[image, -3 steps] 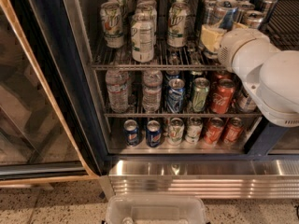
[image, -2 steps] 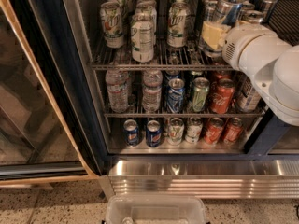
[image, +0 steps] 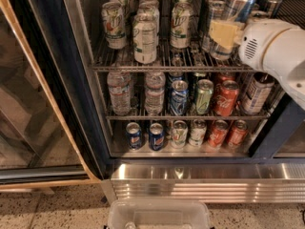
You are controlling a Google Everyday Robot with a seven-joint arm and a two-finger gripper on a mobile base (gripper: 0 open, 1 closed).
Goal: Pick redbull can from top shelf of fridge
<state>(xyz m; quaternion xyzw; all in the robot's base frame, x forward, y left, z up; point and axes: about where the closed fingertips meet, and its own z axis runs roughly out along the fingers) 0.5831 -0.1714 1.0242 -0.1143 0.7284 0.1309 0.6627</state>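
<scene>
– Speckled stone floor [image: 47, 213] runs along the bottom, and a glass door [image: 24, 118] stands swung out at the left. What comes after that?

– After that comes the fridge [image: 71, 104]. Its dark frame edges a steel interior, and a ribbed steel panel [image: 205, 187] runs along its base. On the left of the top shelf [image: 167, 68], wide white-green cans [image: 144, 37] stand in rows.

– And the redbull can?

– It is at the far right of that same shelf. The redbull can [image: 238, 6] is tall and slim, silver with slanted blue panels and a silver lid. It leans with its lid tipped toward the upper right and its lower end just above the front rail. I cannot tell whether it is clear of the bars.

– Where is the end effector?

– The end effector [image: 226, 32] sits at the can's middle, closed around it. A pale yellow pad [image: 220, 33] presses flat on the near side, and the other finger is hidden behind the can. The white arm [image: 281, 51] reaches in from the right edge.
</scene>
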